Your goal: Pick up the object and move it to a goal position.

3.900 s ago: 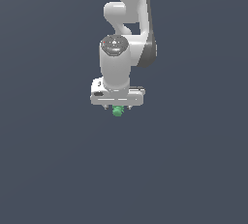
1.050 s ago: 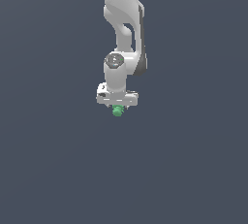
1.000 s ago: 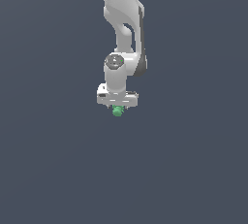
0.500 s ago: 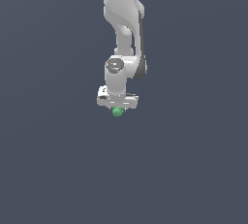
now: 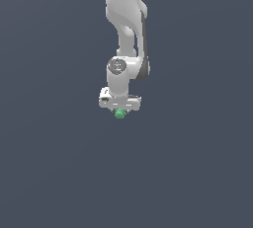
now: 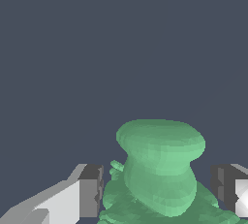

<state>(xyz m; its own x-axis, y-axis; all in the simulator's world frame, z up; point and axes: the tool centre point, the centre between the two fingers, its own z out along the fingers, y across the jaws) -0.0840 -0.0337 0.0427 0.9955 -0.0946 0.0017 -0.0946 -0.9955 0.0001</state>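
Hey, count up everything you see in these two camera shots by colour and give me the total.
Green: 1, the object, sitting between the fingers
White: 1, the robot arm with its tool
Total: 2

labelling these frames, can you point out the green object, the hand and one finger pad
green object (image 6: 160,167): wrist view, middle of its ridged body
hand (image 5: 119,108): exterior view, midway between the fingertips
finger pad (image 6: 91,190): wrist view, dark pad face
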